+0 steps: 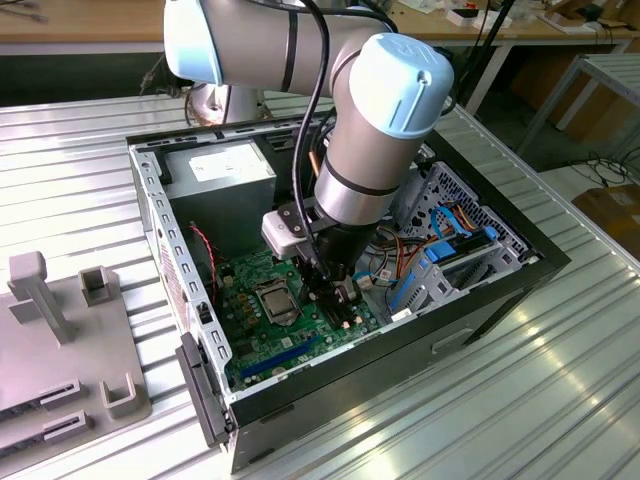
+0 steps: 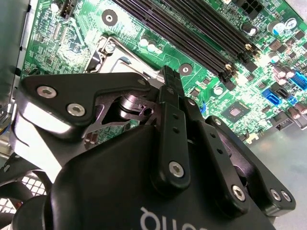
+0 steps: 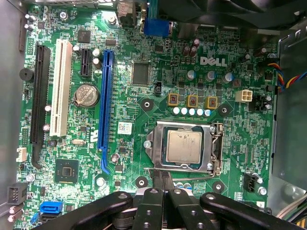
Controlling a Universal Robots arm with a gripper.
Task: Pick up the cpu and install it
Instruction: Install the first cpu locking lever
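The arm reaches down into an open computer case (image 1: 480, 300) that stands on a ribbed metal bench (image 1: 560, 400). The end effector (image 1: 335, 290) hangs low over the green motherboard (image 1: 250, 345), just beside the socket frame (image 1: 276, 302), at about 3 o'clock from it in the exterior view.

In the first wrist view the cpu (image 3: 183, 146) lies flat inside the square metal socket frame (image 3: 218, 143), its silver-grey top facing up. The frame surrounds it on all 4 sides. The black fingers (image 3: 154, 211) of the end effector are close together, with only a narrow slit between them, and they hold nothing. Their tips stand just outside the frame edge, near the thin lever wire (image 3: 187, 175) that runs along that side. If the tips touch the wire, I cannot tell.

In the second wrist view the fingers (image 2: 171, 120) point down toward the same frame (image 2: 112, 52), and the long black memory slots (image 2: 192, 28) run just beside it.

On the board, a round coin battery (image 3: 86, 95) sits between a white slot (image 3: 61, 86) and a blue slot (image 3: 105, 100). In the exterior view a grey power supply box (image 1: 225, 175) fills the case corner at about 11 o'clock from the socket, and a grey plastic holder (image 1: 60, 330) stands on the bench, well apart from the case.
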